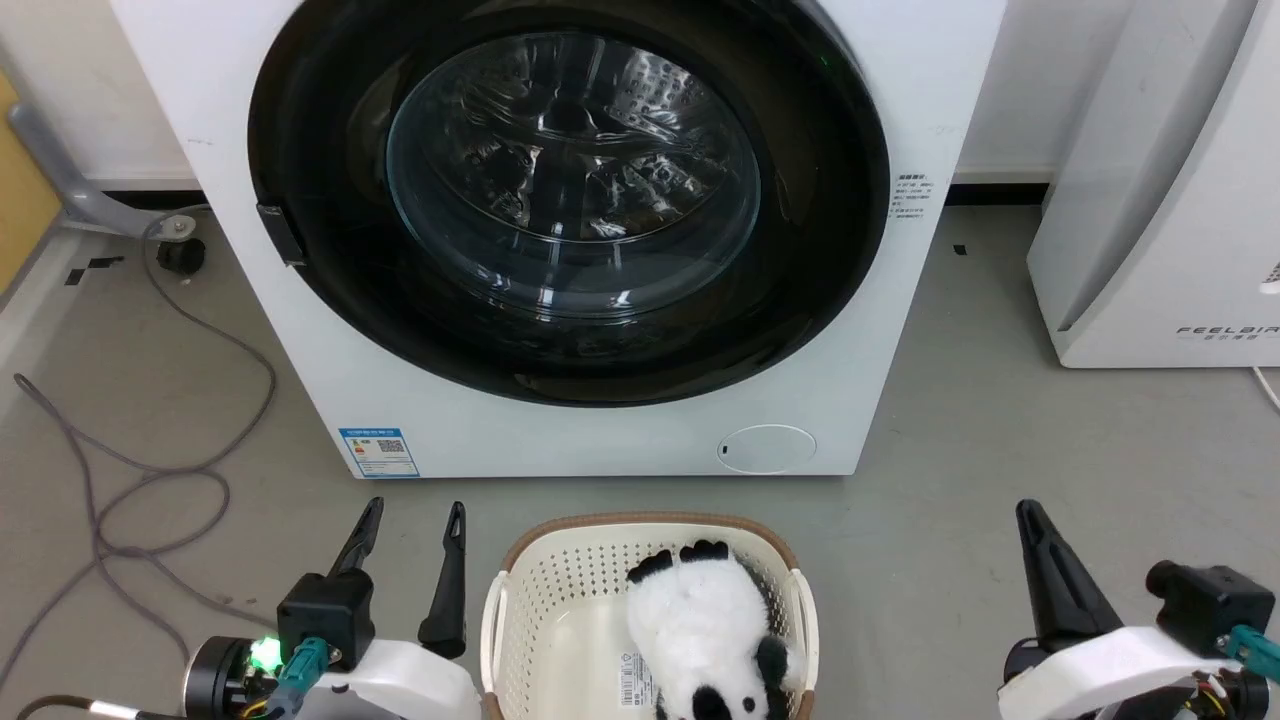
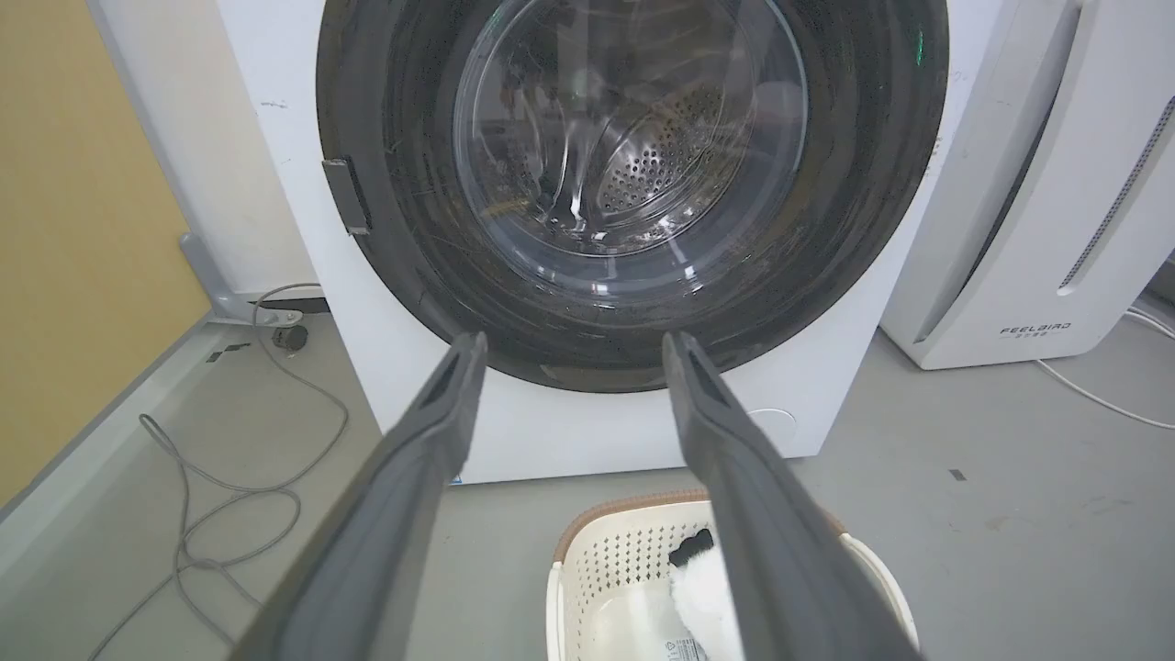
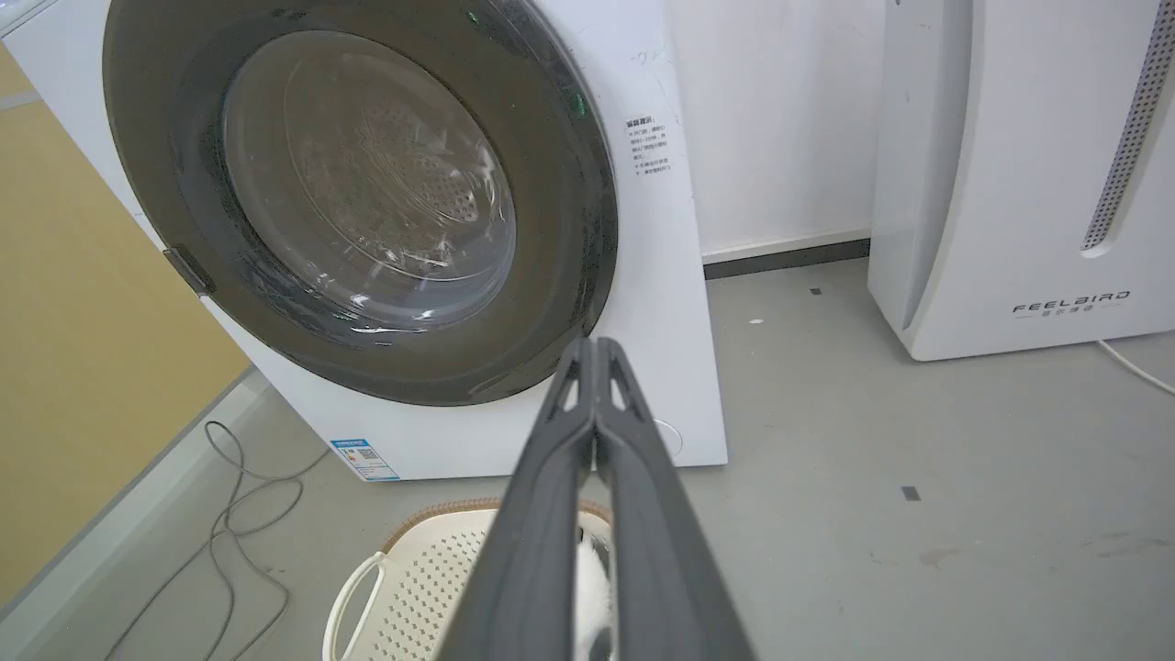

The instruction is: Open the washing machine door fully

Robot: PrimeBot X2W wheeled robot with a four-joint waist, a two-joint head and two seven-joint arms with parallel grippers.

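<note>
The washing machine door [image 1: 568, 195] is a large round glossy black disc with a clear glass bowl at its centre, lying flat against the white washer front [image 1: 600, 440]. A small dark handle tab [image 1: 280, 235] sits on its left rim. The door [image 2: 633, 174] faces the left wrist view, and the right wrist view takes the door [image 3: 358, 197] at an angle. My left gripper [image 1: 412, 518] hovers low at the lower left, open, well short of the washer. My right gripper [image 1: 1032, 515] is at the lower right, fingers pressed together and holding nothing.
A cream laundry basket [image 1: 520, 600] with a panda plush [image 1: 700, 625] stands on the floor between my arms. Grey cables [image 1: 150, 470] loop on the floor at the left. A white appliance [image 1: 1160, 200] stands to the right of the washer. A small round white flap [image 1: 767, 448] marks the washer's lower right.
</note>
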